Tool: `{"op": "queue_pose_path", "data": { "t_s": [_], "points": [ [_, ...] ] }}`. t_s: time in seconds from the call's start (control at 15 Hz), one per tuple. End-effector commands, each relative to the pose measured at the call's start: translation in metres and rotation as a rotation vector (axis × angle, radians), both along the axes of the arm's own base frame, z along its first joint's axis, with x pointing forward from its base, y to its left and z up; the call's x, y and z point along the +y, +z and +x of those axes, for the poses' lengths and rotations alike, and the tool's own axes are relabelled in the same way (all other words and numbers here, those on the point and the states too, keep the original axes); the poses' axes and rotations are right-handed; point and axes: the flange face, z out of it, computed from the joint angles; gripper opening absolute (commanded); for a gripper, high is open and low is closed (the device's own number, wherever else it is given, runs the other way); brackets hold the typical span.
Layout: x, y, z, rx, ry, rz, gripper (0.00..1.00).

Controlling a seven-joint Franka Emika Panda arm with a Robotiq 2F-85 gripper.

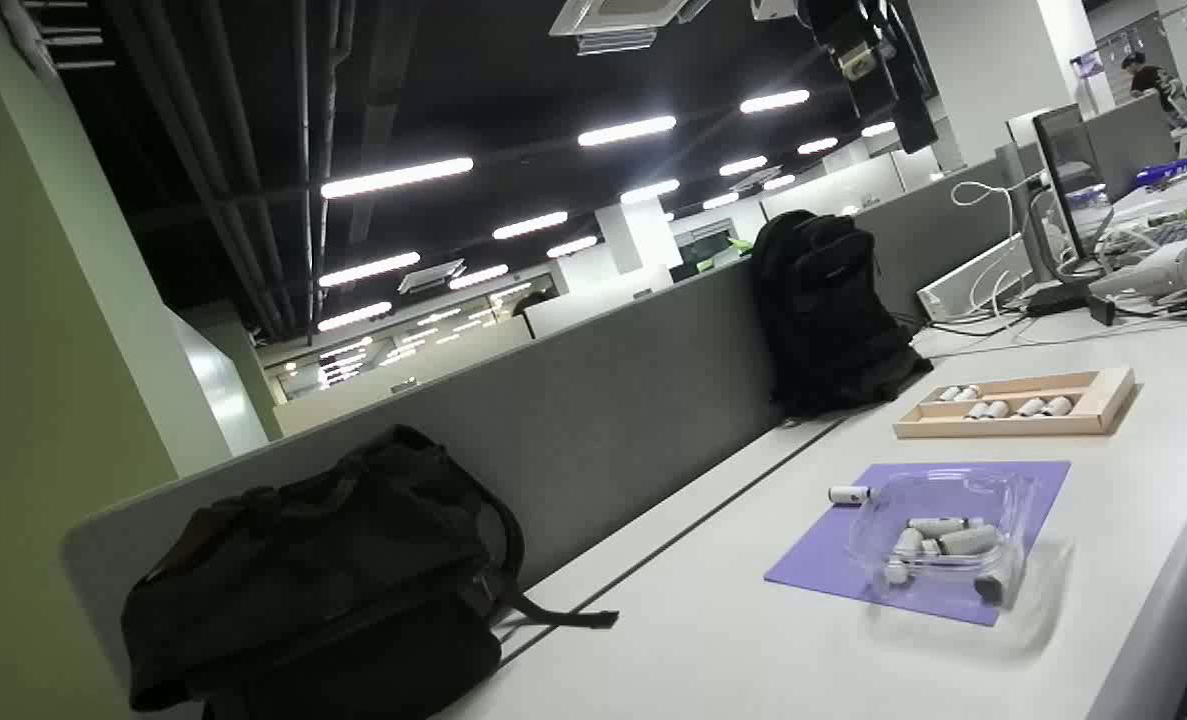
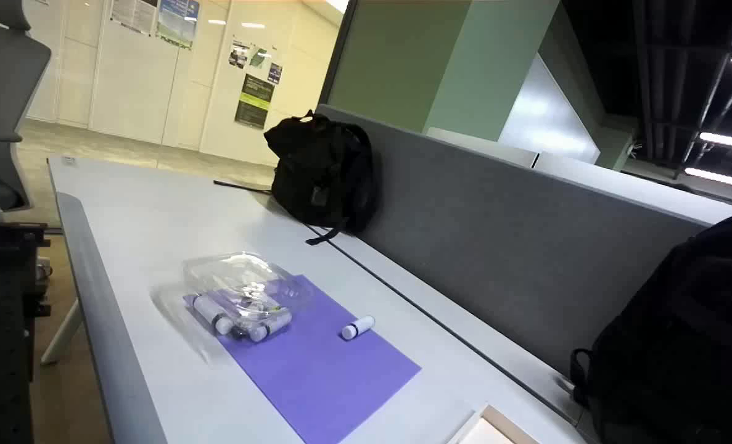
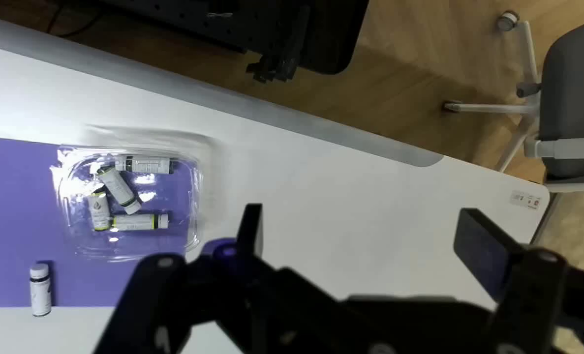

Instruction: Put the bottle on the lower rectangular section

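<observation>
Currently, the gripper (image 3: pixel 363 233) held nothing: its fingers (image 3: pixel 481 253) stood wide apart over the white desk (image 3: pixel 321 196). Near them in the wrist view sat the transparent container (image 3: pixel 193 196), four bottles (image 3: pixel 119 189) jumbled inside. Beyond it, the loose bottle (image 3: pixel 41 292) lay on its side across the edge of the purple mat (image 3: pixel 16 221), cap on the mat, foot past it. The task did not say which bottle; this one was judged likeliest. Destination: a section of the light-wood tray (image 1: pixel 993 429), seen in an exterior view with small bottles (image 1: pixel 1056 406) lying in its compartments; which counted as lower was unclear.

Risks, as judged: the round bottle would probably roll if one finger touched first, and an off-centre pinch could tip it at the mat's edge. A low sweep might catch the container's thin wall and drag it. In the tray, neighbouring bottles could block a flat placement.

Labels: white, print too small to read. Desk sticker (image 3: pixel 525 200) bore red marks, wording illegible. No brand made out.
</observation>
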Motion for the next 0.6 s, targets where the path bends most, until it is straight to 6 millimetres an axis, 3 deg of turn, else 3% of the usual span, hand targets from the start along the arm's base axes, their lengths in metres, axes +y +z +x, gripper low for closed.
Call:
{"op": "queue_pose_path", "data": {
  "t_s": [0.0, 0.4, 0.53],
  "points": [
    [0.000, 0.001, 0.000, 0.000, 0.000, 0.000, 1.00],
    [0.000, 0.001, 0.000, 0.000, 0.000, 0.000, 1.00],
    [-0.019, -0.001, 0.023, -0.047, -0.003, -0.057, 1.00]
  ]
}}
